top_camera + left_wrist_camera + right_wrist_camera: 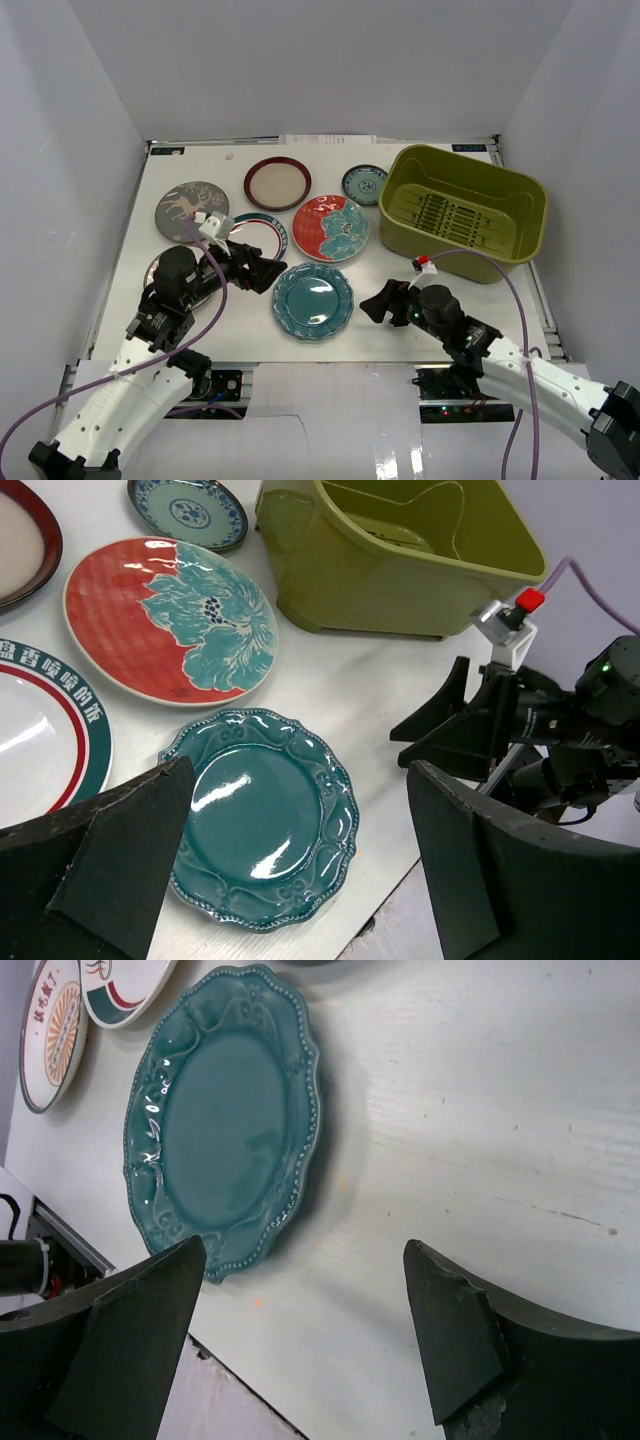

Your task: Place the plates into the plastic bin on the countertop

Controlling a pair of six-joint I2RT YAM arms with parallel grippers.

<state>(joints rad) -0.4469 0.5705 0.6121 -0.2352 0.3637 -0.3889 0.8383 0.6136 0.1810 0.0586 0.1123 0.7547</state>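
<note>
Both arms are reaching over the bench (pixel 250 335), left tool (pixel 270 272) and right tool (pixel 379 303) gaping wide and empty, flanking the teal scalloped plate (pixel 313 299).

White arms (pixel 110 400), black tools (pixel 275 272), purple cables (pixel 217 300)

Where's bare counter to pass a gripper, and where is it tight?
Bare countertop lies between the teal scalloped plate and the bin; the right gripper sits there. Tight: the floral plate nearly touches the striped-rim plate and the teal one.
</note>
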